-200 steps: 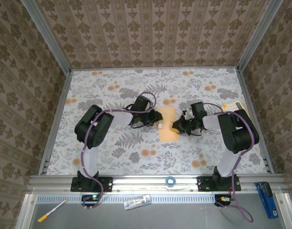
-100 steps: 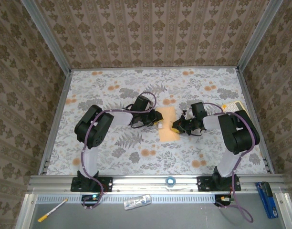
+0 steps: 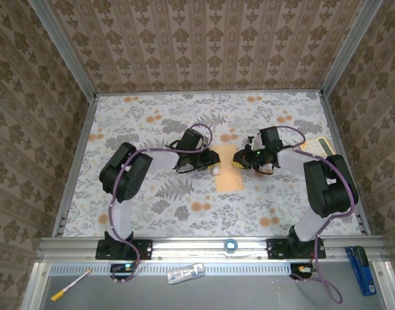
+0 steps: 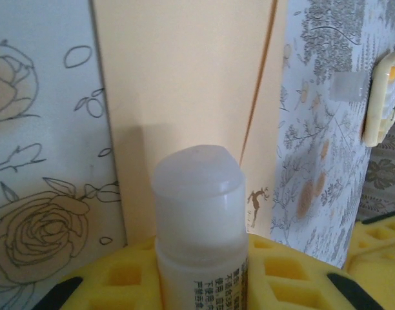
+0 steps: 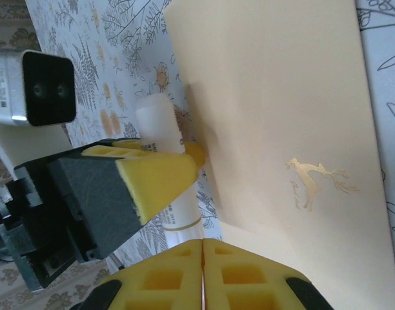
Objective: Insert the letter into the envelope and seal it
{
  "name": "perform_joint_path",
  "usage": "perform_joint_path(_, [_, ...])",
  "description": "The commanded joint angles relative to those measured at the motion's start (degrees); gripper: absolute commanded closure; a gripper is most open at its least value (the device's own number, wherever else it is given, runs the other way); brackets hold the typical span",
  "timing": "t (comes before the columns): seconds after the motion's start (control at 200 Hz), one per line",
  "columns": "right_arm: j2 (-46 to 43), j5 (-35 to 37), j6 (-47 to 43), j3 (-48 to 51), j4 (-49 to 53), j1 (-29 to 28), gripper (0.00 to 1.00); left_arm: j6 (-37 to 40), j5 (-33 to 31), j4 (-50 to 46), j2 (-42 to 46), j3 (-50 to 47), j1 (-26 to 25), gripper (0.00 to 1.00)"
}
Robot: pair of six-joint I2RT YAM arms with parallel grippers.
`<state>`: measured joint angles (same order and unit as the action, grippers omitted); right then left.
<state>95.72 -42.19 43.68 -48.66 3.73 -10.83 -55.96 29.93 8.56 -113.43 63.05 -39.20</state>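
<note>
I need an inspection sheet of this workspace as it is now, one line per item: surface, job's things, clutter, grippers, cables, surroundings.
Surface: floral cloth covers the table, flat.
Job's things: envelope lies flat mid-table between the grippers, with a gold deer mark on it.
Clutter: calculator at the right edge; pen, tape roll and blue tool along the front.
Grippers: left gripper shut on a glue stick that points at the envelope; right gripper shut, at the envelope's edge.
Cables: purple cable loops along each arm.
Surroundings: patterned walls; metal frame.
</note>
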Motion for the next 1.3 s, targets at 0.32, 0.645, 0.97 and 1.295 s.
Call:
perform_joint_path(0.32, [-2.9, 1.1, -5.0, -6.6, 9.4, 4.1, 0.83, 8.9, 2.6, -1.9, 7.3, 1.3, 1.6, 0.95])
perform_joint_path(0.645, [-4.2, 1.0, -5.2, -8.2, 10.0, 6.9, 0.79, 14.1, 3.3, -2.6, 10.5, 1.2, 2.2, 0.95])
perform_joint_path(0.97, [-4.0, 1.0, -5.4, -9.5, 10.1, 7.5, 0.75, 18.9, 4.9, -3.4, 13.3, 1.2, 3.0, 0.95])
perform_joint_path(1.295, [-4.3, -1.0, -9.3, -11.6, 12.7, 7.6, 0.29, 26.2, 3.4, -5.8, 18.8, 1.8, 4.0, 0.95])
